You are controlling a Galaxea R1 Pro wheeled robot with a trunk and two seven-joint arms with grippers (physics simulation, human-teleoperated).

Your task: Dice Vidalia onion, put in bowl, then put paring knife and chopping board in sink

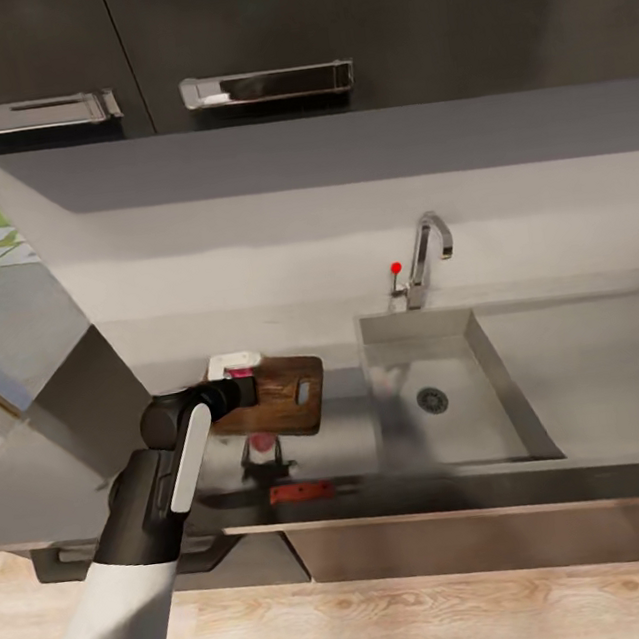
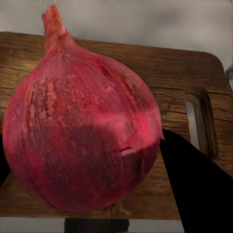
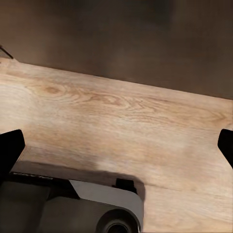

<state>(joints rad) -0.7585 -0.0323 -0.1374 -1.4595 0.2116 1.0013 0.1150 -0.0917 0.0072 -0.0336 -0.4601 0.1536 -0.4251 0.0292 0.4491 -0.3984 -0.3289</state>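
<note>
Left claw point(image 2: 92, 213) grasping the Vidalia onion point(image 2: 82, 131) over the chopping board point(image 1: 287, 392).
I see the paring knife point(image 1: 300, 491) at the desk point(image 1: 589, 375) edge, then the sink point(image 1: 440, 394); my right claw point(image 3: 116, 145) hangs released over wood floor point(image 3: 121, 121).

The robot's left arm point(image 1: 164, 481) has a white upper segment, then a glossy black forearm with a long white rounded panel along its side, ending in a bulbous black wrist joint. In the right wrist view, two black fingertips point(image 3: 10, 148) show at the edges above a grey and black rounded housing point(image 3: 73, 208).
</note>
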